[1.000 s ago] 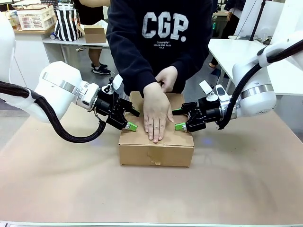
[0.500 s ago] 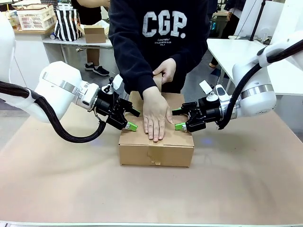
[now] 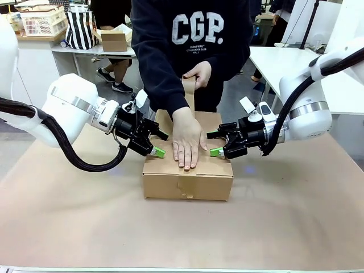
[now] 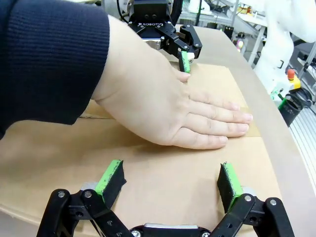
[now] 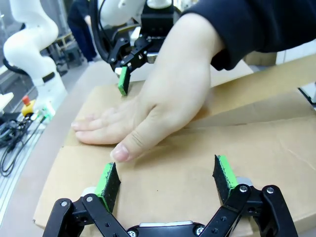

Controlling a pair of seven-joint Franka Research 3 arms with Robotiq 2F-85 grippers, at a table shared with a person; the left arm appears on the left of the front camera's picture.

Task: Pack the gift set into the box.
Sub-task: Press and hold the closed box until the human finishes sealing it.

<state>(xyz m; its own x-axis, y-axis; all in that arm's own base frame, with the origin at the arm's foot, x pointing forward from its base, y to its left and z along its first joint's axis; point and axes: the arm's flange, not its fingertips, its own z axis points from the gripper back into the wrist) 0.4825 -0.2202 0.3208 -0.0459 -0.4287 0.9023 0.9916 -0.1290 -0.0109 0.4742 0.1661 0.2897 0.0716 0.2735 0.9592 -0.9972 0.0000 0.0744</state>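
Lying mid-table with its closed top flaps running front to back, the box (image 3: 187,177) sits between the left gripper (image 3: 154,144) and right gripper (image 3: 215,144), both spread empty, equally near, flanking the person's pressing hand (image 3: 186,139).

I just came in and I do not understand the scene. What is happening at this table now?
A person is closing the box on the table. One hand lies flat on the shut top flaps, and the other hand holds up a brown strip, perhaps tape, above the far edge. The left gripper and the right gripper are both open and rest over the box top on either side of the flat hand.
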